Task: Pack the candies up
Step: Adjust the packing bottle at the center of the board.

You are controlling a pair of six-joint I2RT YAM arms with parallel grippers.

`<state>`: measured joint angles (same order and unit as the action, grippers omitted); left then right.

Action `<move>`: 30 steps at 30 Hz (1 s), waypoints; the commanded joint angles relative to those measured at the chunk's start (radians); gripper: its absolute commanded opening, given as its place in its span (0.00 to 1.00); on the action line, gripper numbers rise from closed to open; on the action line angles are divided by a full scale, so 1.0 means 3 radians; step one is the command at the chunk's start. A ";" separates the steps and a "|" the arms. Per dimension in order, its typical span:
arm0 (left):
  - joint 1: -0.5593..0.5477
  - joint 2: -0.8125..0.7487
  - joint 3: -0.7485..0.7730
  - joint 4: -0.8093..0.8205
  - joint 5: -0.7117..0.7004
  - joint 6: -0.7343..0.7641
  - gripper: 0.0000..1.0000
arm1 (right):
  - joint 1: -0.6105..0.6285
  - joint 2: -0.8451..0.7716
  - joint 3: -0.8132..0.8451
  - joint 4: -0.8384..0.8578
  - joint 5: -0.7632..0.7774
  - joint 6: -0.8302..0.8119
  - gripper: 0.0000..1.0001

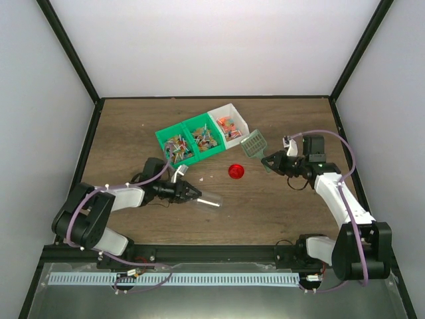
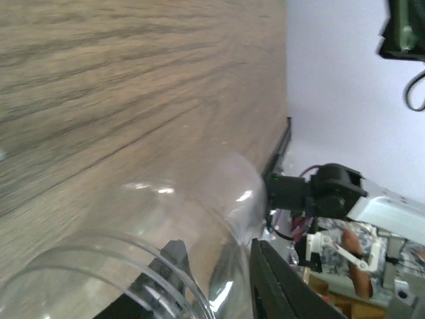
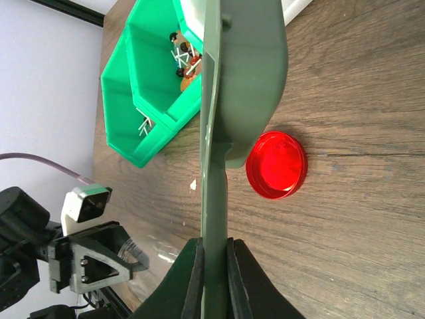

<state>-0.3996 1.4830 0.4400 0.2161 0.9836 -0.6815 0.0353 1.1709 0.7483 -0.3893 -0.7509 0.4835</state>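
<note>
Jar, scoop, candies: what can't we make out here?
- Left wrist: jar near end cut off by bottom edge; glass blurs left claw, grip unclear.
- Right wrist: scoop seen edge-on, its inside hidden.
- Top: candies too small to count.

Glossy clear plastic jar (image 2: pixel 199 219), matt wood-grain table (image 1: pixel 133 126)

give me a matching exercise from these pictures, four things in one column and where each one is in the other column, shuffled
Things
1 clear plastic jar
2 round red lid
3 green slotted scoop
4 white open bin

Places
a held up by the right gripper
b next to the green bins, candies inside
c lying on its side at the left gripper
d flat on the wooden table, by itself

Pairs: 1-c, 2-d, 3-a, 4-b
</note>
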 commanded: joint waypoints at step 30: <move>-0.0358 0.0145 0.2882 -0.4387 -0.2618 0.1249 0.05 | -0.0031 0.0319 0.0019 0.0334 -0.0104 0.0008 0.04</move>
<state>-0.4629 1.4975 1.2499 -0.9028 0.3561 -0.3553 0.0353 1.2552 0.7300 -0.3119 -0.7593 0.4908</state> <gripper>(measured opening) 0.065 0.101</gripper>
